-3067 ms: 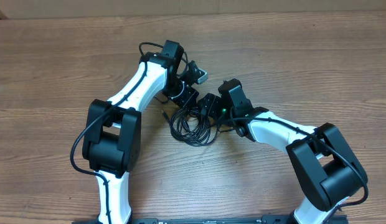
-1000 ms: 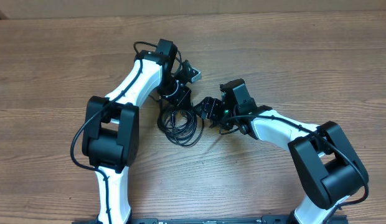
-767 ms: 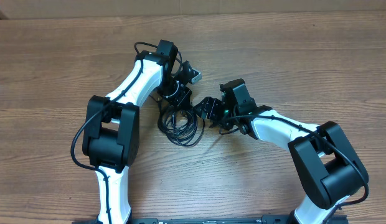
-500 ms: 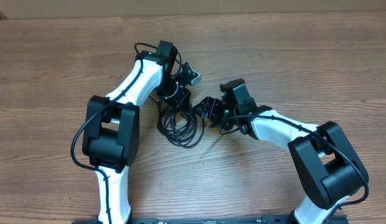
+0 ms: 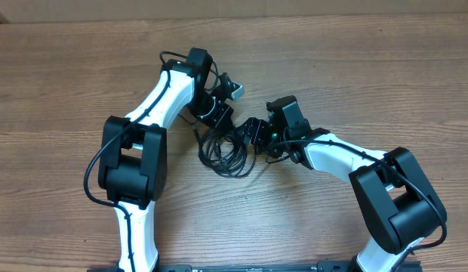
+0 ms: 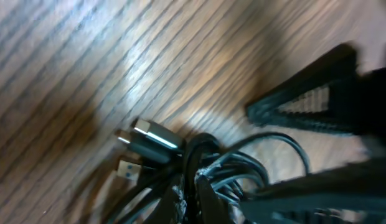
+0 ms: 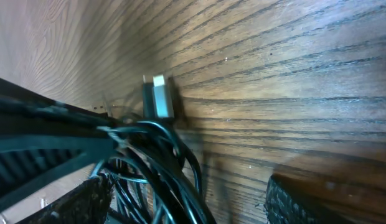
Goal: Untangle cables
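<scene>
Black cables (image 5: 228,153) pinched in left claw (image 5: 212,125), straddled by right claw (image 5: 249,136).

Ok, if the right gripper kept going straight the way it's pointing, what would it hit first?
Most likely the cables: the bunch lies right ahead of the right gripper, partly inside its open jaws. Depth is hard to judge.

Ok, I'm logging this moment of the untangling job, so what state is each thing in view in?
cables: tangled, bunched in loose loops on the wooden table
USB plugs: unplugged, sticking out of the bunch
left end effector: shut, pinching the cables at the bunch's upper edge
right end effector: open, holding nothing, at the bunch's right side
</scene>
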You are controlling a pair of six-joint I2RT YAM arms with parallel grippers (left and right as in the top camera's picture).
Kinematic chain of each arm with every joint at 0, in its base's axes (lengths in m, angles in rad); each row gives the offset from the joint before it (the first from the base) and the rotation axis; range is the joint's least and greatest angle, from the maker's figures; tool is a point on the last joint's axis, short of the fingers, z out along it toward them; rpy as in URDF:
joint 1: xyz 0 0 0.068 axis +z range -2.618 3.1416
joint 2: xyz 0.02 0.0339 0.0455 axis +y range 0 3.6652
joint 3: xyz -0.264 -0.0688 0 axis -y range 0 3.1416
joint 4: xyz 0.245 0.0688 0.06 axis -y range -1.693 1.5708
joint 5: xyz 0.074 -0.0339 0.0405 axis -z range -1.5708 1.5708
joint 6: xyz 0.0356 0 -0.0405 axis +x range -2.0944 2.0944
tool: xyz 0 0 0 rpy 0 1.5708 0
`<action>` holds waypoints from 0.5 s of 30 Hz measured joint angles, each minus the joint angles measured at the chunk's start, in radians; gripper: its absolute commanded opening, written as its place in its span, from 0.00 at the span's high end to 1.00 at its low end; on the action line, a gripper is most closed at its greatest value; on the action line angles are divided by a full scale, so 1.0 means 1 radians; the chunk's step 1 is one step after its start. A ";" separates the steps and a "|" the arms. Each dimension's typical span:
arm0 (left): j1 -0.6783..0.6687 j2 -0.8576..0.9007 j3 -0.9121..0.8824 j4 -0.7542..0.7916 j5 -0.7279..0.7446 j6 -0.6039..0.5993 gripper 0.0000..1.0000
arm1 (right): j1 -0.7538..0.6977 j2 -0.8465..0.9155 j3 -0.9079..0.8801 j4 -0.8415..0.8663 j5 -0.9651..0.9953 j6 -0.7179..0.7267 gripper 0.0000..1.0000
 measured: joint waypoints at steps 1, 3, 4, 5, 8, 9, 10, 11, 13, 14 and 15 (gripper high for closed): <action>0.005 0.000 0.003 0.000 0.021 -0.003 0.96 | 0.001 0.000 0.000 0.002 0.000 0.000 0.22; 0.011 0.000 0.006 0.000 0.060 -0.010 0.96 | 0.003 0.000 0.000 0.005 0.002 -0.001 0.22; 0.016 0.000 0.006 -0.001 0.078 -0.011 0.96 | 0.003 0.000 0.000 0.006 0.004 0.000 0.22; 0.019 0.000 0.006 -0.002 0.097 -0.011 0.96 | 0.003 0.000 0.000 0.006 0.006 0.000 0.22; 0.024 0.000 0.006 -0.008 0.133 -0.014 0.96 | 0.003 0.000 -0.001 0.019 0.021 -0.001 0.22; 0.024 0.000 0.006 -0.010 0.142 -0.014 0.96 | 0.004 0.001 -0.001 0.025 0.027 0.000 0.22; 0.023 0.000 0.006 -0.012 0.153 -0.014 0.96 | 0.004 0.002 -0.002 0.032 0.031 0.000 0.22; 0.023 0.000 0.006 -0.014 0.161 -0.014 0.96 | 0.003 0.003 -0.003 0.038 0.035 0.000 0.22; 0.023 0.000 0.006 -0.015 0.173 -0.014 0.96 | 0.004 0.004 -0.006 0.049 0.042 0.000 0.22; 0.024 0.000 0.006 -0.016 0.176 -0.014 0.96 | 0.003 0.004 -0.008 0.054 0.043 0.000 0.22; 0.025 0.000 0.006 -0.017 0.179 -0.014 0.96 | 0.004 0.004 -0.009 0.059 0.047 0.000 0.22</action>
